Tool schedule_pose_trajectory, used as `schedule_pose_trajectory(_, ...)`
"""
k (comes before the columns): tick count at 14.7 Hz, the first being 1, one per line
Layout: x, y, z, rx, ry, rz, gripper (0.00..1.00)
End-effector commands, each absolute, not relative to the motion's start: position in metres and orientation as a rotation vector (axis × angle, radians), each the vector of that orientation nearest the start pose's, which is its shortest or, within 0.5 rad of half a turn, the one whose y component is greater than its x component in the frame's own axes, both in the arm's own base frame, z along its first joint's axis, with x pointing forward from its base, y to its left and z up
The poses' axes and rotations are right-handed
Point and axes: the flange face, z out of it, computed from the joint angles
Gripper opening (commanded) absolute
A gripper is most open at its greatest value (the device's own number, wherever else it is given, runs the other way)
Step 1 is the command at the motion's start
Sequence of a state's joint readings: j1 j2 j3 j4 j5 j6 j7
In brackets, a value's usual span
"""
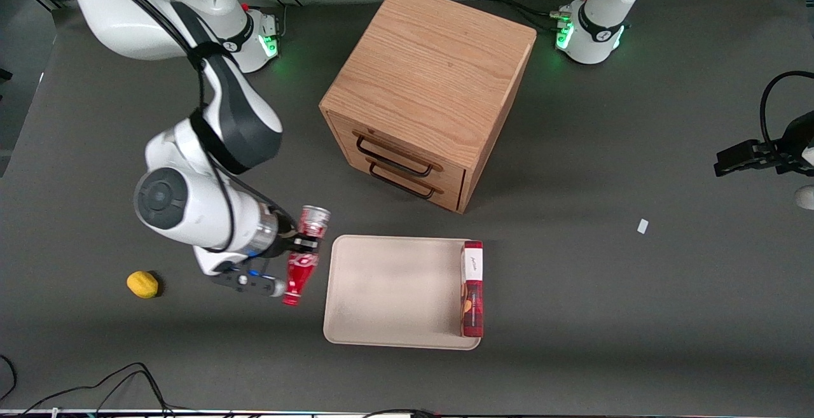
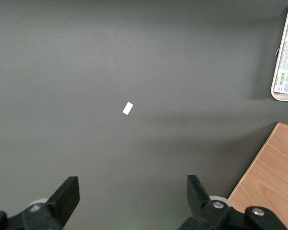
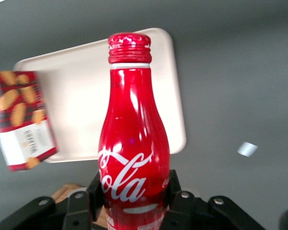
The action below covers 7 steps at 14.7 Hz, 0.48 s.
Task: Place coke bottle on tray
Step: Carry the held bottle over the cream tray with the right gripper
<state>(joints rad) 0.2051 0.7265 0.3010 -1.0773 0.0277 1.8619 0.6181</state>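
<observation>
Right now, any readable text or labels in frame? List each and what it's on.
"Cola": white script on the coke bottle held in the gripper, beside the tray; the first word is cut off.
Red box on the tray: white label has print, too small to read.
Nothing else readable.

My front camera looks steeply down on the whole table. The right wrist camera sits close over the gripper [image 3: 134,203], facing the tray [image 3: 74,96], which the front view shares. My left wrist camera faces bare tabletop, catching the tray's corner [image 2: 284,98].
</observation>
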Motion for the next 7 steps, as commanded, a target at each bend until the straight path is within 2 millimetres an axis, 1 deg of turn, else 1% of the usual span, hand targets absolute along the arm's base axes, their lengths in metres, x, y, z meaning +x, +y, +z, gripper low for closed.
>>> schedule_pose_trajectory(1, 0.72, 0.308, 0.401, -2.87, 0.112, -0.073, 0.0)
schedule_pose_trajectory(2, 0.723, 0.312, 0.389, -2.9, 0.017, -0.129, 0.0)
schedule_pose_trajectory(3, 0.726, 0.315, 0.376, -2.916, -0.03, -0.153, 0.0)
schedule_pose_trajectory(4, 0.727, 0.317, 0.363, -2.921, -0.05, -0.155, 0.0)
schedule_pose_trajectory(5, 0.725, 0.325, 0.351, -2.939, -0.087, -0.162, 0.0)
schedule_pose_trajectory(6, 0.723, 0.331, 0.346, -2.954, -0.112, -0.17, 0.0)
schedule_pose_trajectory(7, 0.722, 0.334, 0.33, -2.971, -0.126, -0.153, 0.0)
